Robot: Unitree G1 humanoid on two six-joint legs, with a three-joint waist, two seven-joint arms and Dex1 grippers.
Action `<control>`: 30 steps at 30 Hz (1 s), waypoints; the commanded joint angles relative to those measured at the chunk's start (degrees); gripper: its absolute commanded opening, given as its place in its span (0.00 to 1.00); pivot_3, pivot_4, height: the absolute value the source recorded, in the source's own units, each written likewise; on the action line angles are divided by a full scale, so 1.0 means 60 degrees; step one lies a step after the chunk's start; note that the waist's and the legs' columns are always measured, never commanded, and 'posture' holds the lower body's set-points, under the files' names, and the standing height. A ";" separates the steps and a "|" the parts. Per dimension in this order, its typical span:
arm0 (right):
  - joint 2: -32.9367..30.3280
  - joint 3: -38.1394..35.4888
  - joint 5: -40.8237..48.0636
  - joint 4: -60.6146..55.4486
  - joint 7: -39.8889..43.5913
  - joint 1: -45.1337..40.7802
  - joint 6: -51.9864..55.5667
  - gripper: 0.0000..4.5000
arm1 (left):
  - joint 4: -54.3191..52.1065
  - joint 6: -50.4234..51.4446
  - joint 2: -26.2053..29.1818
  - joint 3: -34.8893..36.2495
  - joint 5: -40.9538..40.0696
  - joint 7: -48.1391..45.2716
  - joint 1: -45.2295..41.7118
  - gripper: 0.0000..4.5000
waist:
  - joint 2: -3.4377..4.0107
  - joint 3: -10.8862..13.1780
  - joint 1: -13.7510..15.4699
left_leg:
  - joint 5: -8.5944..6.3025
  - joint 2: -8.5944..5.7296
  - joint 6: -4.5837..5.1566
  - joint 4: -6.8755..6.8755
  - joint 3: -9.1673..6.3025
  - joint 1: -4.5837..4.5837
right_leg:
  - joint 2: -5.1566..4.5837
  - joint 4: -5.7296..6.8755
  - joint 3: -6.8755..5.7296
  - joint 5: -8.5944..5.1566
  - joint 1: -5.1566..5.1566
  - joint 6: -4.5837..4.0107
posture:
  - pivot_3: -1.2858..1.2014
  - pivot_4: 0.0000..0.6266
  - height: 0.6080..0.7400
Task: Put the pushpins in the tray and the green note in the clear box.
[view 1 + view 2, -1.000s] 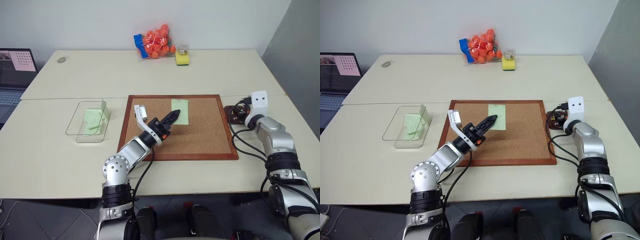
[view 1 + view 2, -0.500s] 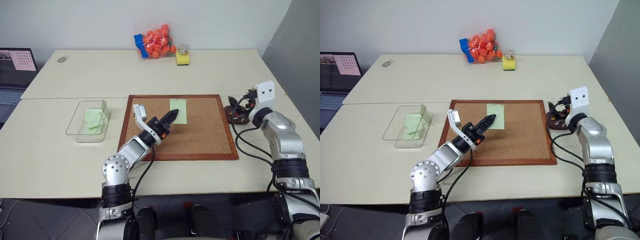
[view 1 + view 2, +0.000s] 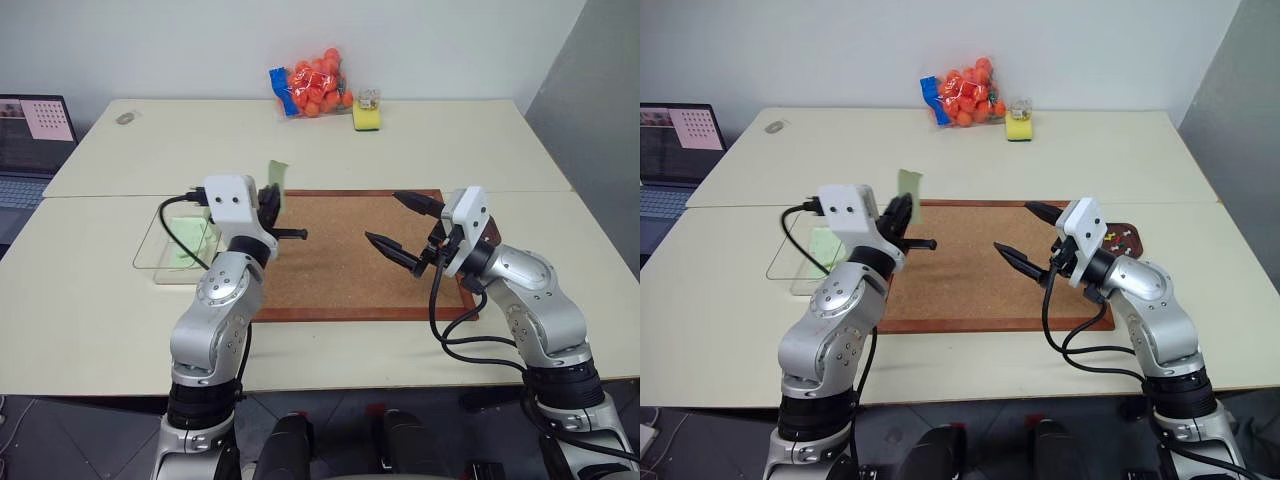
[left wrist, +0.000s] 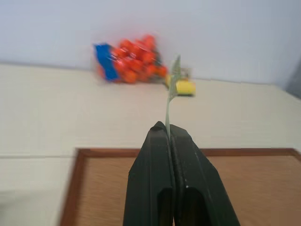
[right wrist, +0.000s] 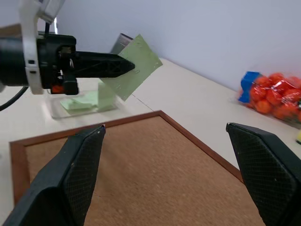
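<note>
Your desk (image 3: 330, 150) carries the corkboard (image 3: 340, 260), with the clear box (image 3: 165, 245) just off its left edge and the tray (image 3: 1122, 237) of pushpins (image 3: 1118, 238) at its right. Your left claw (image 5: 127, 66) is pinching the green note (image 5: 134, 66) above the board; your right claw (image 3: 398, 222) hangs spread wide, empty.

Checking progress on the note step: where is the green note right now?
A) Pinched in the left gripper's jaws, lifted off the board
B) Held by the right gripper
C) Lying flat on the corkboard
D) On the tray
A: the left gripper has its jaws shut on the green note, held up above the corkboard.
</note>
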 commanded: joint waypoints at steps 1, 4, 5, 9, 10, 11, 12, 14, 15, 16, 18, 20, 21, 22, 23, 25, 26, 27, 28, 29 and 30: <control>0.0106 -0.0232 0.0408 -0.0301 0.0283 -0.0115 -0.0334 0.97 | -0.0752 -0.0402 0.0075 0.0032 0.1341 0.0709 0.0187 0.00 | 0.0000 0.0000 0.0004 | 0.0000 0.0001 0.0000 0.0000 0.0000 0.0000 | 0.0000 0.0000 -0.0001 0.0000 0.0000 0.0000 | 0.52 0.24 1.00; 0.0169 -0.0102 0.0438 -0.0340 0.0475 -0.0033 -0.0457 0.97 | -0.0796 -0.0488 0.0156 0.0350 0.2147 0.1172 0.0390 0.00 | 0.0000 0.0000 -0.0008 | 0.0000 0.0003 0.0001 0.0000 -0.0002 0.0002 | 0.0001 0.0001 -0.0005 -0.0001 0.0000 0.0001 | 0.52 0.24 1.00; 0.0182 -0.0010 0.0392 -0.0353 0.0507 -0.0011 -0.0521 0.97 | -0.0794 -0.0462 0.0235 0.0470 0.2428 0.1297 0.0453 0.00 | 0.0000 0.0000 -0.0010 | 0.0000 0.0004 0.0001 -0.0002 -0.0003 0.0002 | 0.0002 0.0002 -0.0007 -0.0001 -0.0001 0.0001 | 0.52 0.24 1.00; 0.0311 0.0208 0.0347 -0.0381 0.0500 -0.0041 -0.0498 0.97 | -0.0385 -0.0345 0.0373 0.1259 0.2992 0.1705 0.0549 0.00 | 0.0000 0.0000 -0.0013 | -0.0001 0.0005 0.0002 -0.0002 -0.0007 0.0001 | 0.0004 0.0003 -0.0012 -0.0001 -0.0002 0.0001 | 0.52 0.24 1.00; 0.0322 0.0234 0.0350 -0.0446 0.0445 -0.0071 -0.0414 0.97 | -0.0174 -0.0371 0.0387 0.1470 0.3024 0.1743 0.0518 0.00 | 0.0000 0.0000 -0.0012 | -0.0001 0.0005 0.0002 -0.0002 -0.0007 0.0002 | 0.0004 0.0003 -0.0011 -0.0001 -0.0001 0.0001 | 0.52 0.24 1.00; 0.0338 0.0262 0.0342 -0.0483 0.0399 -0.0104 -0.0355 0.97 | -0.0019 -0.0401 0.0397 0.1619 0.3049 0.1744 0.0484 0.00 | 0.0000 0.0000 -0.0012 | 0.0000 0.0004 0.0002 -0.0002 -0.0008 0.0002 | 0.0003 0.0003 -0.0012 -0.0001 -0.0001 0.0002 | 0.52 0.24 1.00; 0.0344 0.0272 0.0339 -0.0525 0.0367 -0.0131 -0.0314 0.97 | 0.0105 -0.0474 0.0381 0.1733 0.3047 0.1735 0.0443 0.00 | 0.0000 0.0000 -0.0009 | 0.0000 0.0004 0.0002 -0.0003 -0.0008 0.0002 | 0.0003 0.0003 -0.0012 -0.0001 0.0000 0.0001 | 0.52 0.24 1.00; 0.0347 0.0278 0.0362 -0.0626 0.0283 -0.0212 -0.0181 0.97 | 0.0556 -0.0631 0.0172 0.2128 0.2696 0.1623 0.0284 0.00 | -0.0002 0.0001 -0.0006 | 0.0000 0.0003 0.0002 -0.0001 -0.0014 0.0000 | 0.0003 0.0004 -0.0018 -0.0001 0.0000 0.0001 | 0.52 0.24 1.00; 0.0353 0.0292 0.0363 -0.0651 0.0246 -0.0245 -0.0136 0.97 | 0.0728 -0.0692 0.0107 0.2271 0.2573 0.1564 0.0219 0.00 | -0.0002 0.0001 0.0000 | 0.0000 0.0002 0.0001 0.0000 -0.0014 -0.0001 | 0.0002 0.0003 -0.0018 -0.0001 0.0000 0.0001 | 0.52 0.24 1.00; 0.0353 0.0287 0.0380 -0.0726 0.0180 -0.0283 -0.0040 0.97 | 0.1058 -0.0784 0.0036 0.2483 0.2375 0.1474 0.0108 0.00 | -0.0005 0.0002 0.0007 | 0.0000 0.0001 0.0001 0.0000 -0.0014 -0.0001 | -0.0001 0.0004 -0.0019 -0.0001 0.0000 0.0001 | 0.52 0.24 1.00; 0.0350 0.0273 0.0402 -0.0835 0.0069 -0.0321 0.0097 0.97 | 0.1564 -0.0973 0.0018 0.2706 0.2181 0.1304 -0.0054 0.00 | -0.0005 0.0002 0.0027 | 0.0000 0.0001 0.0001 0.0002 -0.0019 -0.0003 | -0.0001 0.0004 -0.0024 0.0000 0.0002 0.0001 | 0.52 0.24 1.00; 0.0366 0.0268 0.0377 -0.0916 -0.0049 -0.0334 0.0205 0.99 | 0.2041 -0.1198 0.0074 0.2849 0.2122 0.1221 -0.0193 0.08 | -0.0005 0.0002 0.0030 | 0.0000 0.0001 0.0001 0.0001 -0.0020 -0.0003 | 0.0000 0.0004 -0.0027 0.0000 0.0001 0.0000 | 0.52 0.24 1.00; 0.0379 0.0270 0.0356 -0.0954 -0.0115 -0.0331 0.0252 0.99 | 0.2267 -0.1308 0.0115 0.2915 0.2116 0.1206 -0.0260 0.09 | -0.0005 0.0002 0.0031 | 0.0000 0.0001 0.0001 0.0001 -0.0020 -0.0003 | 0.0000 0.0004 -0.0027 0.0001 0.0000 -0.0001 | 0.52 0.24 1.00; 0.0384 0.0273 0.0347 -0.0983 -0.0164 -0.0328 0.0286 0.99 | 0.2422 -0.1396 0.0138 0.2959 0.2116 0.1197 -0.0304 0.15 | -0.0005 0.0002 0.0032 | 0.0000 0.0000 0.0001 0.0001 -0.0019 -0.0002 | 0.0000 0.0004 -0.0025 0.0004 0.0001 -0.0006 | 0.52 0.24 1.00; 0.0389 0.0269 0.0338 -0.1032 -0.0232 -0.0311 0.0328 0.99 | 0.2613 -0.1477 0.0147 0.3030 0.2109 0.1213 -0.0347 0.21 | -0.0005 0.0003 0.0034 | 0.0000 0.0000 0.0001 0.0000 -0.0019 -0.0002 | 0.0000 0.0005 -0.0025 0.0005 0.0001 -0.0008 | 0.52 0.24 1.00; 0.0395 0.0259 0.0314 -0.1116 -0.0372 -0.0286 0.0398 0.99 | 0.2942 -0.1564 0.0165 0.3132 0.2074 0.1194 -0.0415 0.30 | -0.0006 0.0003 0.0036 | 0.0000 0.0001 0.0001 0.0000 -0.0020 -0.0002 | 0.0000 0.0005 -0.0025 0.0007 0.0000 -0.0011 | 0.52 0.24 1.00; 0.0394 0.0247 0.0304 -0.1144 -0.0429 -0.0272 0.0421 0.99 | 0.3084 -0.1603 0.0184 0.3135 0.2090 0.1172 -0.0443 0.34 | -0.0006 0.0003 0.0037 | 0.0000 0.0001 0.0001 0.0000 -0.0020 -0.0002 | 0.0000 0.0005 -0.0026 0.0006 0.0000 -0.0010 | 0.52 0.24 1.00; 0.0391 0.0240 0.0299 -0.1161 -0.0464 -0.0264 0.0438 0.99 | 0.3170 -0.1635 0.0199 0.3128 0.2106 0.1152 -0.0461 0.39 | -0.0005 0.0002 0.0037 | 0.0000 0.0002 0.0001 0.0000 -0.0020 -0.0002 | 0.0000 0.0006 -0.0027 0.0006 0.0000 -0.0010 | 0.52 0.24 1.00; 0.0389 0.0237 0.0297 -0.1180 -0.0498 -0.0257 0.0457 0.99 | 0.3238 -0.1671 0.0210 0.3120 0.2114 0.1134 -0.0479 0.43 | -0.0006 0.0003 0.0036 | 0.0000 0.0001 0.0001 0.0000 -0.0020 -0.0002 | 0.0000 0.0006 -0.0026 0.0006 0.0000 -0.0010 | 0.52 0.24 1.00; 0.0381 0.0230 0.0297 -0.1192 -0.0529 -0.0245 0.0467 0.99 | 0.3296 -0.1711 0.0211 0.3111 0.2113 0.1125 -0.0505 0.47 | -0.0008 0.0004 0.0035 | 0.0000 0.0001 0.0001 0.0000 -0.0020 -0.0002 | 0.0000 0.0007 -0.0027 0.0006 0.0000 -0.0010 | 0.52 0.24 1.00; 0.0372 0.0223 0.0297 -0.1209 -0.0561 -0.0230 0.0481 0.99 | 0.3354 -0.1728 0.0213 0.3092 0.2107 0.1106 -0.0544 0.52 | -0.0008 0.0004 0.0035 | 0.0000 0.0001 0.0001 0.0000 -0.0021 -0.0003 | 0.0000 0.0007 -0.0026 0.0006 0.0000 -0.0009 | 0.52 0.24 1.00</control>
